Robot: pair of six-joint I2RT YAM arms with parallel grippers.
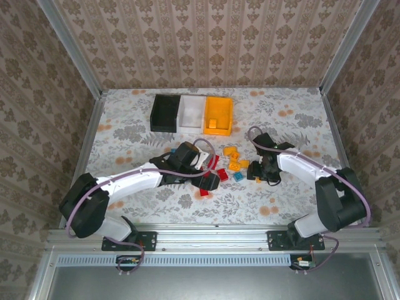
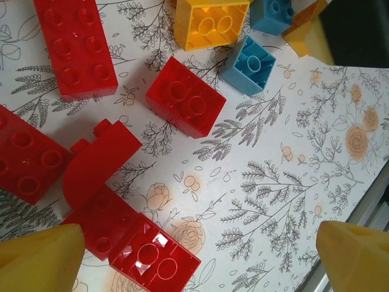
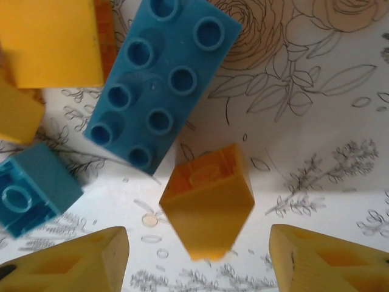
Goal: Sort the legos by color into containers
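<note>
The three containers [image 1: 181, 112] stand in a row, touching each other, near the middle of the far edge of the table [image 1: 294, 206]. The black bin [image 1: 164, 115] is on the left, the white bin [image 1: 191, 112] is in the middle and the orange bin [image 1: 222, 107] is on the right, with one orange piece [image 1: 214, 124] inside it. The legos [image 1: 232, 164] lie scattered in the middle of the table, between the two arms. The left gripper [image 2: 194, 258] hangs over the red ones with its fingers spread wide. A red brick [image 2: 155, 261] lies between them, close to one fingertip, and is not pinched. Beyond it lie a yellow brick [image 2: 209, 24] and a small blue brick [image 2: 249, 64]. The right gripper [image 3: 203, 264] has its fingers apart around an orange brick [image 3: 206, 207], with a gap showing on each side. A long blue brick [image 3: 159, 85] lies just beyond.
</note>
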